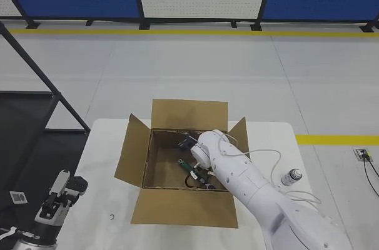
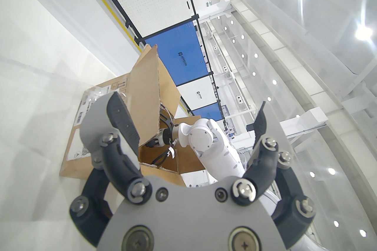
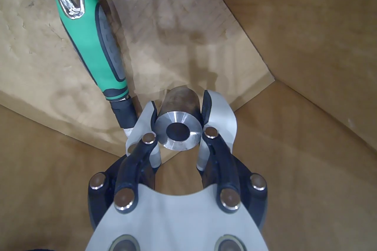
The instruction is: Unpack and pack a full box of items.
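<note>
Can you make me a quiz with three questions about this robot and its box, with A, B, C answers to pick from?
1. Where is the right gripper?
A. inside the cardboard box
B. up on a shelf
C. down on the floor

2. What colour is the tool handle lying in the box?
A. red
B. green
C. yellow

3. What is the right gripper doing?
A. it is open and empty
B. it is holding a rope
C. it is shut on a metal cylinder

Answers:
1 A: the right wrist view shows cardboard walls all around the gripper.
2 B: the handle is bright green with a grey strip.
3 C: the two fingers press on both sides of the shiny cylinder.
</note>
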